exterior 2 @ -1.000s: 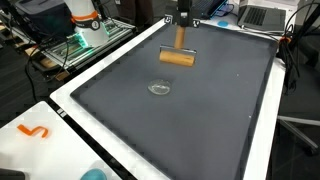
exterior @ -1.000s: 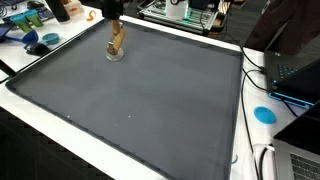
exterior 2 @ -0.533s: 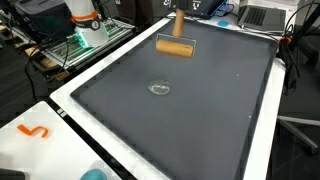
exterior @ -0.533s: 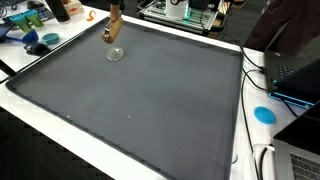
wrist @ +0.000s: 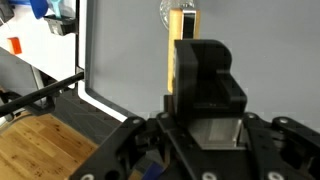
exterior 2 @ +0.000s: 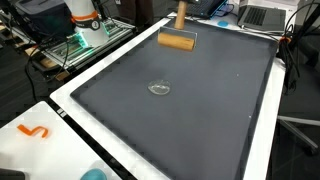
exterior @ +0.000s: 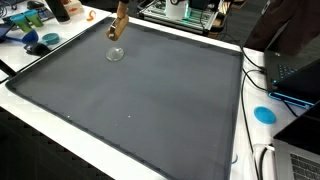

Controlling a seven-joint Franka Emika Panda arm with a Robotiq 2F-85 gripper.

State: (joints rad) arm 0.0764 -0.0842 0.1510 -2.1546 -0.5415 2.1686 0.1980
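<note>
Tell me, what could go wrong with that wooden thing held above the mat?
The wooden tool hangs in the air, held by the gripper; if the grip slips, it could drop onto the grey mat. The small glass dish lies on the mat close by; a low swing might knock or crack it.

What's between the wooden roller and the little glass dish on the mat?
Nothing but bare gray mat lies between the lifted wooden roller and the glass dish; an exterior view shows it.
</note>
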